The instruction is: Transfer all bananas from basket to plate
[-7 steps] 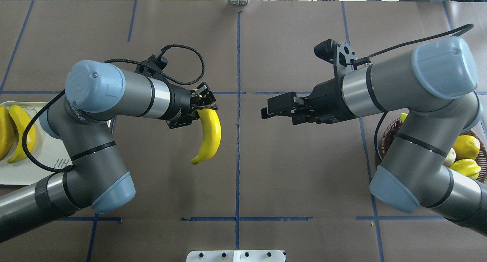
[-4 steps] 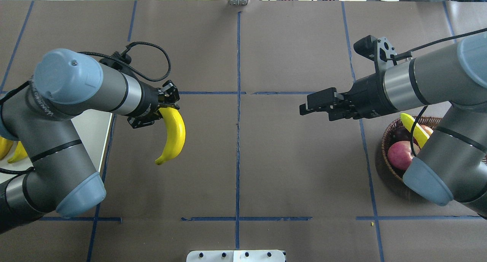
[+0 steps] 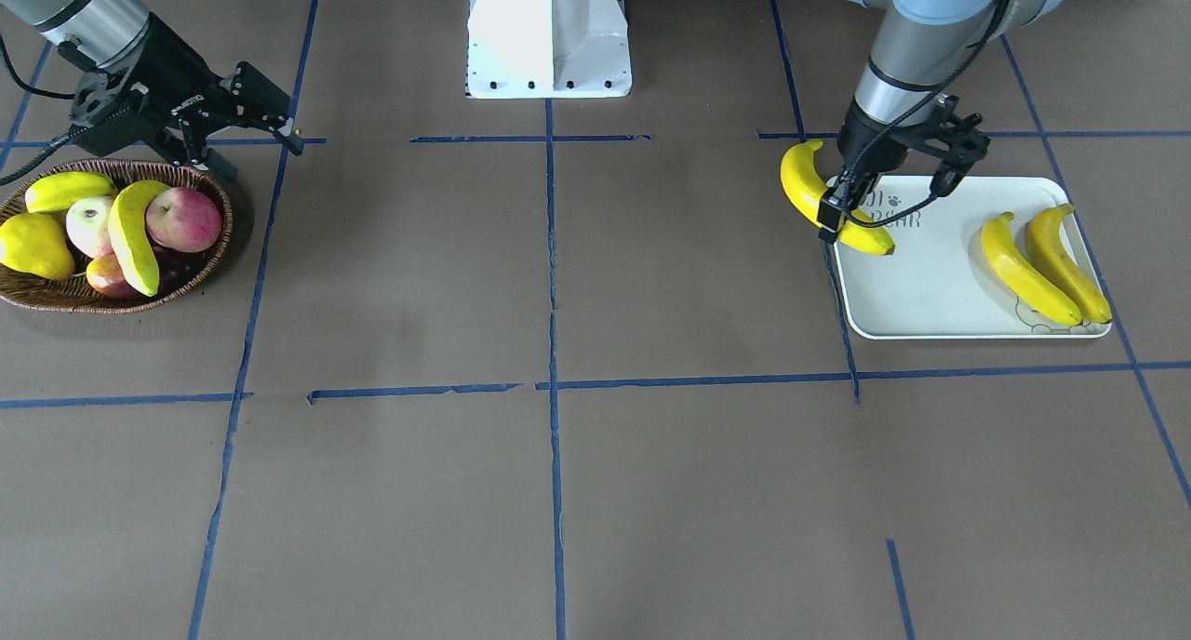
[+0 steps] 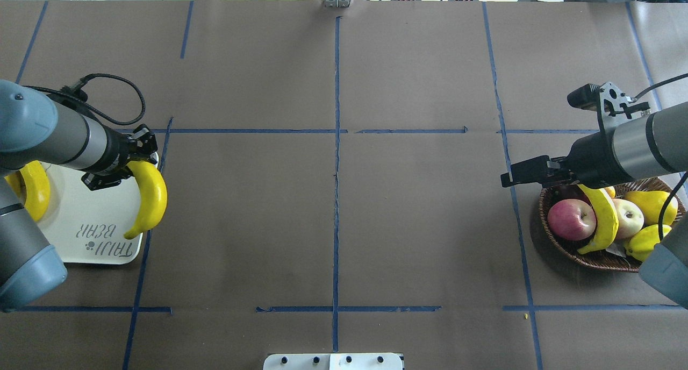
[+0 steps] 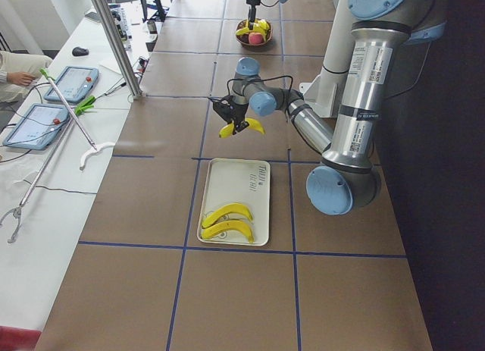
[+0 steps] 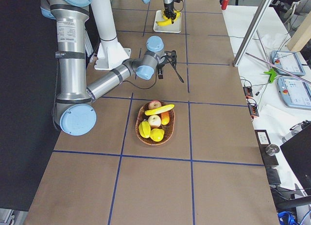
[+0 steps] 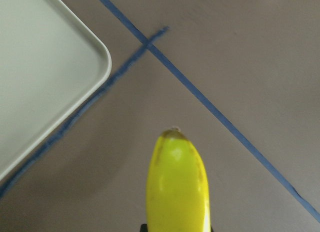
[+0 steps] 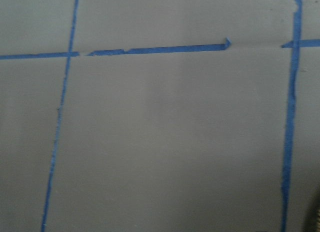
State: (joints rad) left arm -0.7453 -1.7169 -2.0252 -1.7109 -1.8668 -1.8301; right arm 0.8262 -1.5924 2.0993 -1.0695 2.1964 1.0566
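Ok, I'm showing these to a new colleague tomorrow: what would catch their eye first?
Probably the bright yellow banana clamped in the left end effector, hanging at the edge of the off-white plate where two bananas already lie. Next, the wicker basket of mixed fruit at the opposite end, one banana lying across the top, the right end effector near it.

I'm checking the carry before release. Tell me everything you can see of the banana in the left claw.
The banana is bright yellow, glossy and curved, with a darker tip. The left claw is shut around its middle, and both ends stick out past it. It is over the plate's lettered edge, partly above the table; the left side view shows it held aloft, touching only the claw.
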